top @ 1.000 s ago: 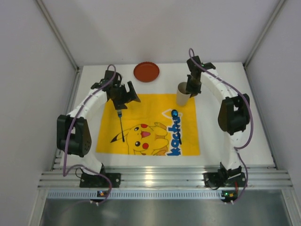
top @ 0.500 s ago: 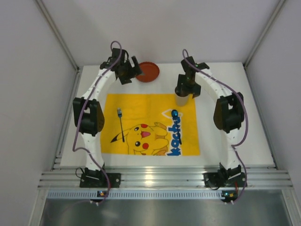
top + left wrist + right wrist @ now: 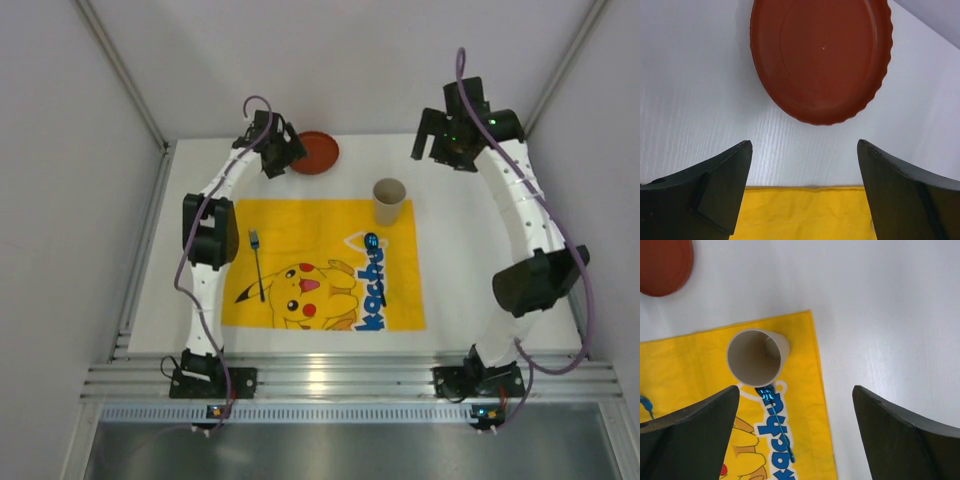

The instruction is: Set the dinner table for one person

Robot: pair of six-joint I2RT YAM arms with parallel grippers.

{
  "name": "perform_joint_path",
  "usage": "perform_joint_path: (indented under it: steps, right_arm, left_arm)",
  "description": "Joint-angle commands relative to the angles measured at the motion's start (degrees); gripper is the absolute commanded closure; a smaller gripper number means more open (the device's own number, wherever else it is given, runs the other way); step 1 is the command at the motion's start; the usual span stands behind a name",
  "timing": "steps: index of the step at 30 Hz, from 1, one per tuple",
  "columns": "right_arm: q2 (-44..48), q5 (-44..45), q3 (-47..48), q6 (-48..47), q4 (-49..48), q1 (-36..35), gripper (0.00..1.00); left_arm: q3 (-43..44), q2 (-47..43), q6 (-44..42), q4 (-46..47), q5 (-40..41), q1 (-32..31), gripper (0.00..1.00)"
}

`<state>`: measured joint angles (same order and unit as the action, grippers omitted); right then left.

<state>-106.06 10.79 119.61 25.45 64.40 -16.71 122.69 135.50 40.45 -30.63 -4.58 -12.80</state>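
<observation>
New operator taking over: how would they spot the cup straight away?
Find the yellow mat on the white table. At its far right corner stands a tan paper cup, upright, mouth open. It is the only tall thing: the red plate lies flat on bare table beyond the mat, and the fork lies flat on the mat's left side.

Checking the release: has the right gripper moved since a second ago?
Yes. The right gripper has pulled away from the tan paper cup, toward the far right corner of the white tabletop.
</observation>
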Motion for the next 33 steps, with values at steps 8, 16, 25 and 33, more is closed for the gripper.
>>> perform_joint_path:
  steps: [8, 16, 25, 33]
  right_arm:
    - [16.85, 2.22, -21.61, -1.55, 1.61, 9.5, 0.06]
    - [14.4, 0.55, -21.97, -1.63, 1.95, 10.12, 0.13]
    - [10.18, -0.85, -17.4, -1.72, 2.66, 10.21, 0.15]
    - [9.47, -1.3, -16.43, -2.16, 2.75, 10.47, 0.17]
  left_arm:
    - [5.54, 7.58, 3.59, 9.8, 4.05, 0.49, 0.11]
    - [10.97, 13.82, 4.38, 9.11, 7.48, 0.49, 0.28]
    - [12.92, 16.55, 1.57, 7.17, 6.52, 0.67, 0.68]
    - [12.05, 15.41, 1.48, 5.76, 2.12, 2.07, 1.0]
